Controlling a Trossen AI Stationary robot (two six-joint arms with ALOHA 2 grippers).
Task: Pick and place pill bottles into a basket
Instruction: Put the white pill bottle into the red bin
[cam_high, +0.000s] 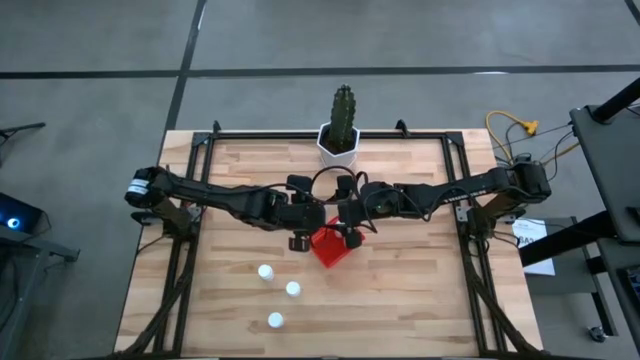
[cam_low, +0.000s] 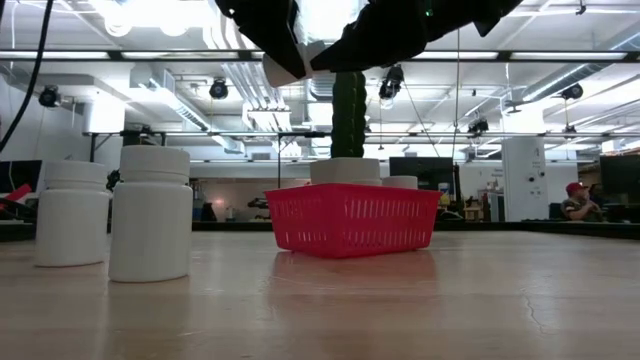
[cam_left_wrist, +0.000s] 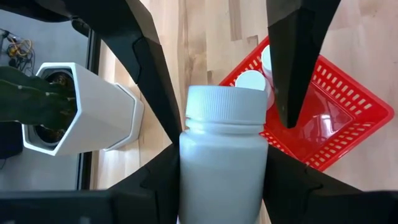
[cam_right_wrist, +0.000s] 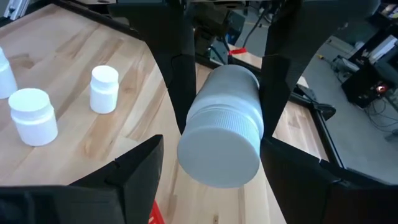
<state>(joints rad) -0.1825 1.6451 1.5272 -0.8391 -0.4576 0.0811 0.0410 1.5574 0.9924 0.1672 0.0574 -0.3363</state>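
Two grippers meet on one pill bottle above the red basket

The left gripper (cam_high: 303, 224) clamps a white pill bottle (cam_left_wrist: 224, 155) between its fingers, in the air near the red basket (cam_high: 330, 248) at the table's middle. The right gripper (cam_high: 346, 220) faces it with jaws wide on either side of that bottle; contact cannot be told. Two capped bottles (cam_left_wrist: 252, 81) already stand in the basket. Three loose bottles (cam_high: 277, 292) wait on the wooden table (cam_high: 420, 300) toward its front edge, and a potted cactus (cam_high: 342, 120) stands at the far edge.

Three upright white bottles (cam_high: 280, 294) near red basket (cam_high: 329, 247)
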